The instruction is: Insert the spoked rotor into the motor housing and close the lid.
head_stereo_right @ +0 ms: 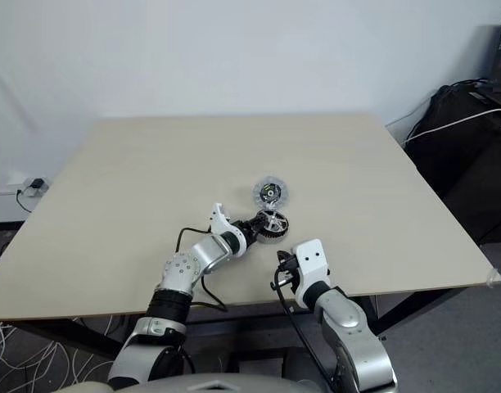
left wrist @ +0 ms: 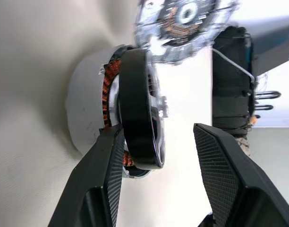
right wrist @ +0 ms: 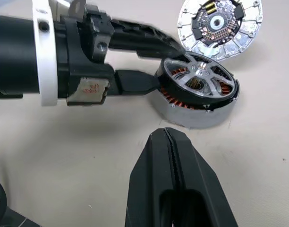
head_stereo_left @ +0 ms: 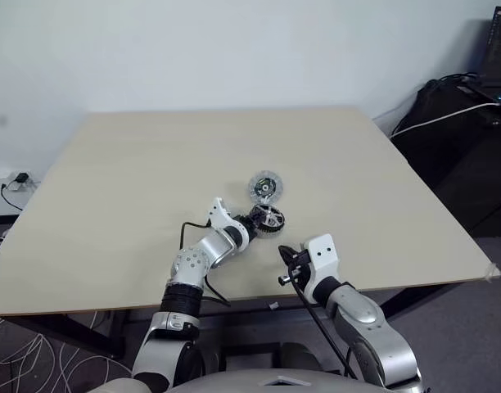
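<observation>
- The worktop [head_stereo_left: 136, 180] is broad and pale. The motor parts sit near its middle, a little toward my near edge, with bare surface all around them and well away from every edge.
- Beyond the right edge, dark bags and cables [head_stereo_left: 447, 106] stand apart from the worktop. A wall socket with a plug [head_stereo_left: 17, 180] lies beyond the left edge.
- My left end effector [head_stereo_left: 257, 221] reaches in from the near left. Its two fingers stand apart on either side of the spoked rotor [right wrist: 199, 85], with one finger [left wrist: 106, 161] against the rotor's dark rim and the other clear of it.
- The rotor sits in the motor housing [right wrist: 191, 116], a pale round cup on the worktop. It is tilted, with one side riding above the housing wall and copper windings showing beneath.
- The right wrist view shows the rotor's spoked face upward, its axis leaning slightly off vertical. The left wrist view shows it edge-on.
- The lid [head_stereo_left: 264, 187], a flat disc with a circuit face up, lies just beyond the housing on the far side. I cannot tell if they touch.
- My right end effector [head_stereo_left: 288, 266] hovers closed near the worktop's near edge, empty, just short of the housing.
</observation>
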### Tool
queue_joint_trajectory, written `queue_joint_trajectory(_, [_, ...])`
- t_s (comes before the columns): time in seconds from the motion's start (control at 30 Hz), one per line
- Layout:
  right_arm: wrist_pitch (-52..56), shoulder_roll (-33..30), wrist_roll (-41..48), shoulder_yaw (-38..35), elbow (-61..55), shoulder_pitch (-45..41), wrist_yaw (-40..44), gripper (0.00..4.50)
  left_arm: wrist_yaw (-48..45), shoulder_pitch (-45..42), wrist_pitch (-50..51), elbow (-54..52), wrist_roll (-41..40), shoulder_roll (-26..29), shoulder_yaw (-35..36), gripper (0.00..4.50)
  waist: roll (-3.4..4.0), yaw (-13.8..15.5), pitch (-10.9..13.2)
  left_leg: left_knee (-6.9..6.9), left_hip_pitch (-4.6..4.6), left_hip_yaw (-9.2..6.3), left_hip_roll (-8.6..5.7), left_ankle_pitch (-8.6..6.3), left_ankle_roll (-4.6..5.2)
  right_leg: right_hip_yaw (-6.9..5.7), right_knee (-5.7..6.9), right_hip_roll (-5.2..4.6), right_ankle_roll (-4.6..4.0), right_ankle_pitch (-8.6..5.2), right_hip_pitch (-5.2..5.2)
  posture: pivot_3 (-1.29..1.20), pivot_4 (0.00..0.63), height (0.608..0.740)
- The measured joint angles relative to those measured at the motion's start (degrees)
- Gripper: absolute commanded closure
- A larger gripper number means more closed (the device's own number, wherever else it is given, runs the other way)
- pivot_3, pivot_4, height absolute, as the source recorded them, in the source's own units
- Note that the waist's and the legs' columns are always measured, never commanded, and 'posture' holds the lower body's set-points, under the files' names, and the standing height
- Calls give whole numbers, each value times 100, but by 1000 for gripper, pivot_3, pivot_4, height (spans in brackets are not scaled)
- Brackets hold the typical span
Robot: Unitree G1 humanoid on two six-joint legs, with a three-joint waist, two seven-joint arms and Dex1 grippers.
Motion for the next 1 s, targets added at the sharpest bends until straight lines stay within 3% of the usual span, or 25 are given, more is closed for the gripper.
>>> queue_joint_trajectory(0.2, [0,-3,0,-8,0,-9,13,4500,32,29,-124,-926,-275,1,104,2079,1,5,-1,-1,-1,0,1,-1,-2,1,0,0,-1,0,1,0,0,740])
queue_joint_trajectory(0.5, [-1,1,1,-1,1,-113,31,4500,156,50,-160,-1125,-302,7,176,2079,0,6,0,2,1,0,-1,3,4,0,0,0,0,1,4,0,0,740])
queue_joint_trajectory(0.63, [-1,6,5,-1,1,-112,30,4500,-326,161,-523,-1604,37,122,24,2079,4,-10,-3,-2,1,6,-1,3,3,4,0,1,-3,0,10,0,0,740])
queue_joint_trajectory(0.73, [-4,15,13,-12,17,-111,27,4500,-1170,872,-1196,-2166,848,522,-477,2720,23,-49,-20,-23,12,30,0,4,3,24,-1,1,-33,8,12,0,0,740])
queue_joint_trajectory(0.83, [-10,26,12,-20,110,-171,25,4500,-1819,1694,-1820,-2192,1799,736,-937,3658,9,-16,-12,-22,4,32,1,5,3,23,0,0,-42,11,2,0,0,740])
queue_joint_trajectory(0.9, [-37,59,14,-7,235,-314,37,4500,-2336,1879,-2477,-2194,2703,1228,-1309,4324,3,-4,-9,-17,10,25,6,-5,-21,13,1,4,-21,-1,-15,0,0,740])
queue_joint_trajectory(1.0, [-93,77,9,-13,460,-530,39,4500,-3026,2082,-3664,-2186,4161,2285,-1803,4466,23,-39,-21,-21,21,32,12,-7,-28,16,2,3,-22,2,-11,0,0,740])
